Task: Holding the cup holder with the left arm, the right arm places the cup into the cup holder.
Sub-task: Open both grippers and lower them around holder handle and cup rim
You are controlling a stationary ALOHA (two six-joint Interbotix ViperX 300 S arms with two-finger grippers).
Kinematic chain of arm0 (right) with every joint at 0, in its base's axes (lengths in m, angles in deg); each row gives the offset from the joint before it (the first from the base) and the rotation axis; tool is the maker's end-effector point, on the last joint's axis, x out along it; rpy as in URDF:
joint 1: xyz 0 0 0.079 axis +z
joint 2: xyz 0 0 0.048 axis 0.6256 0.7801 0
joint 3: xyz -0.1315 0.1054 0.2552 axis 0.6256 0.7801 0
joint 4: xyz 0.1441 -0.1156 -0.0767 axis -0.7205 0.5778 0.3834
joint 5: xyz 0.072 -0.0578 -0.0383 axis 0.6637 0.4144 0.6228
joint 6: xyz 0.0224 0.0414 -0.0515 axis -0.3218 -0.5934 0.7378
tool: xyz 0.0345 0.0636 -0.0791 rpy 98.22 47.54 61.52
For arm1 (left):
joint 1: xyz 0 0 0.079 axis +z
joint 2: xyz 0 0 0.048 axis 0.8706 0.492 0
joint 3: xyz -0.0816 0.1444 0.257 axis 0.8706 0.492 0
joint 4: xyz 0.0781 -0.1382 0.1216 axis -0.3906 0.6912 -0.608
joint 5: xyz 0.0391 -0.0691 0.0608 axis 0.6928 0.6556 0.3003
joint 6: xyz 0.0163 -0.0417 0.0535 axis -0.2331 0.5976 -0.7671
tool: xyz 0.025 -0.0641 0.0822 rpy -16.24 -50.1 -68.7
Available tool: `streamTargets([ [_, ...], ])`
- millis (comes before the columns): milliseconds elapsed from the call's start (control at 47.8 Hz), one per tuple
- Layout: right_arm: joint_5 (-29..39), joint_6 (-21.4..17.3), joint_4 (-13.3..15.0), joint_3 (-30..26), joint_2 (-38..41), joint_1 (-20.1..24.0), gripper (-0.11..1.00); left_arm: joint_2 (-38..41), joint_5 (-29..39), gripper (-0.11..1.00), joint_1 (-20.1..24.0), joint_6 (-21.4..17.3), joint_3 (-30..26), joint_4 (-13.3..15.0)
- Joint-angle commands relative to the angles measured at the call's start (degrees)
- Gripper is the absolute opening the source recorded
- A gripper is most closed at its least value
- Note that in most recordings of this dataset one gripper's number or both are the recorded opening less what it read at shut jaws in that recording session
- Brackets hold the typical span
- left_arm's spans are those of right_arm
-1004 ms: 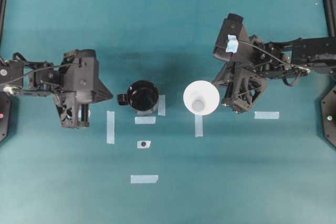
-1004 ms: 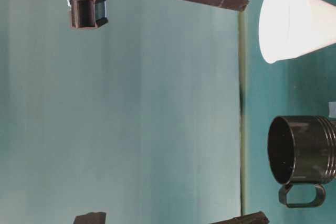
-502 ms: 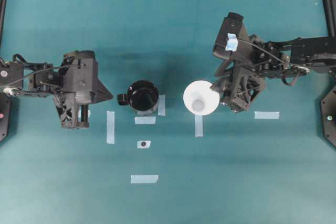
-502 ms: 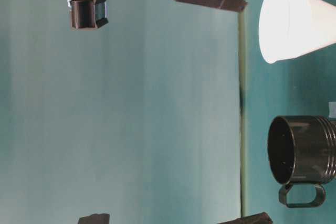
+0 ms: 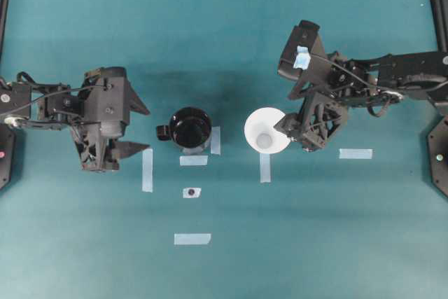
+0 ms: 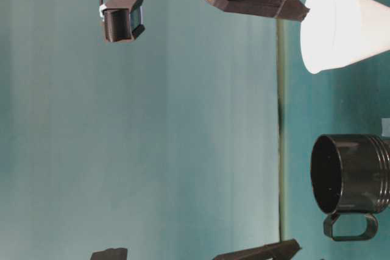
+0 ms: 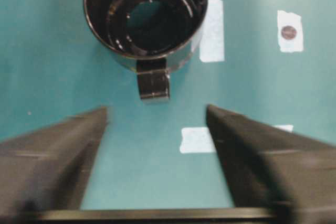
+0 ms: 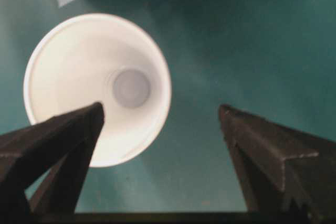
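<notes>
Teal cloth covers the whole table, marked here and there with pale tape strips.

At the left edge the left arm reaches inward, level with the middle of the table. Its gripper has the jaws spread wide and holds nothing; the wrist view shows the two dark fingers parted, with bare cloth between them and the holder's handle just ahead of the gap.

From the right edge comes the right arm, a scrap of blue tape on its top block. Its gripper is likewise released and empty. In the right wrist view one finger lies across the near edge of the cup's rim and the other stands well clear on the open cloth; whether the first one touches the cup I cannot tell.

Near the table's centre the cup stands upright, long axis vertical, wide mouth up and small base down.

Left of it, apart from it, sits the cup holder, also upright and mouth up, its short handle pointing toward the left gripper.
</notes>
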Motion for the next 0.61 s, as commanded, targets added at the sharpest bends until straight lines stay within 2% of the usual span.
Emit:
streamTargets([
  [0, -0.26, -0.53, -0.18, -1.49, -0.35, 0.18, 1.00, -0.35, -0.26, 0.99, 0.00, 0.09, -0.88, -0.09],
  [105, -0.26, -0.53, 0.09, -1.76, -0.26, 0.09, 1.00, 0.18, -0.44, 0.95, 0.00, 0.18, -0.62, -0.09],
  [585, -0.35, -0.35, 0.18, -2.64, 2.02, -0.35, 1.00, 9.32, -4.83, 0.96, 0.00, 2.02, -4.22, -0.09],
])
